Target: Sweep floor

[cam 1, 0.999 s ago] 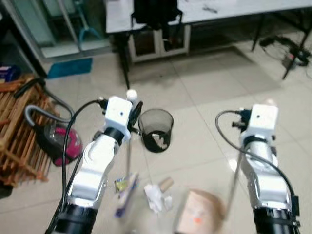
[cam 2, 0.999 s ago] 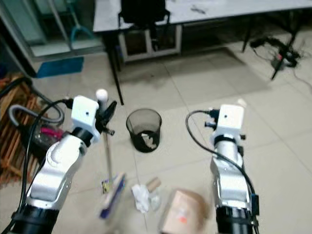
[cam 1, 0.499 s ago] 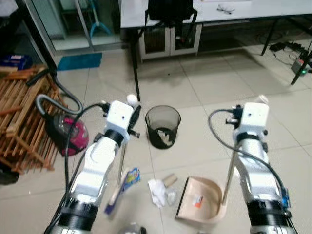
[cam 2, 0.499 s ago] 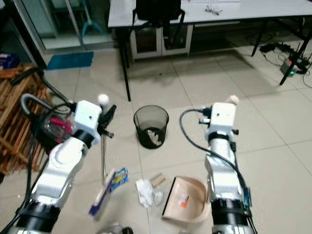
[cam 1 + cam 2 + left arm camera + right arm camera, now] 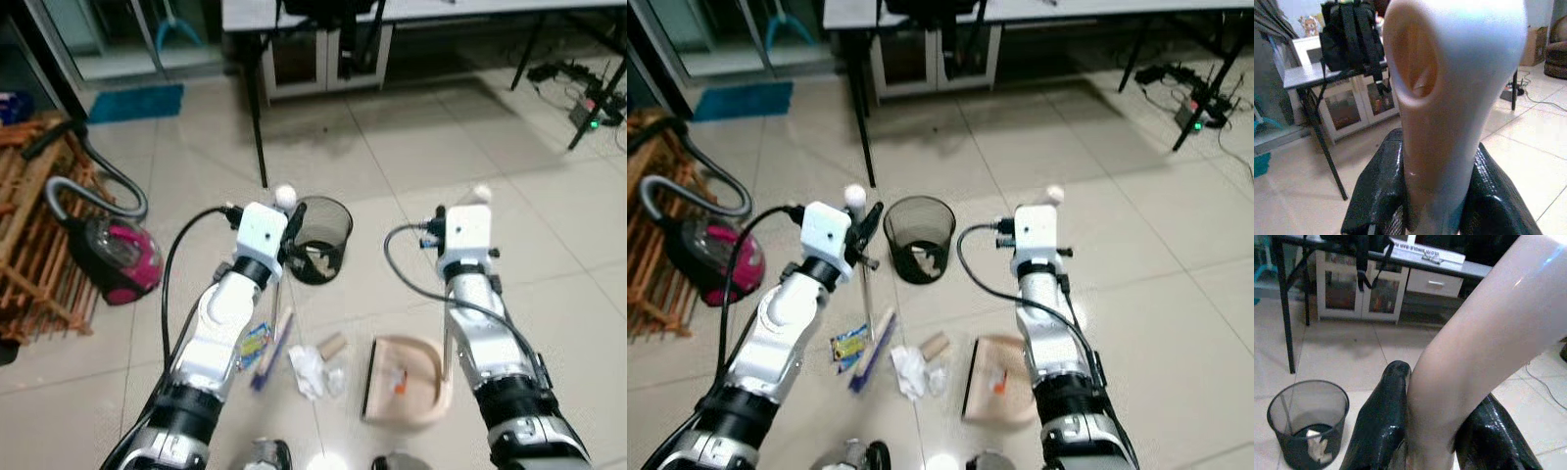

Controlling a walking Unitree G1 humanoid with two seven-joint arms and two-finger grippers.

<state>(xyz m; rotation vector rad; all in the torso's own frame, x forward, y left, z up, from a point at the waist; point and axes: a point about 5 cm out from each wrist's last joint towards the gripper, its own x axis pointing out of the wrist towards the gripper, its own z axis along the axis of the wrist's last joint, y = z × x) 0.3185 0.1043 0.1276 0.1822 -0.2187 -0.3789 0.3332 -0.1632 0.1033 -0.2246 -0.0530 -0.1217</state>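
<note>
- Left tool: clenched on broom handle; brush head below it, beside crumpled paper.
- Right tool: clenched on dustpan handle; dustpan below.
- Risk: a wide stroke scatters litter past the pan.

Both silver arms reach forward — left hand and right hand each clamped round a handle.

Dark shapes cut off at the bottom edge, unidentifiable.
</note>
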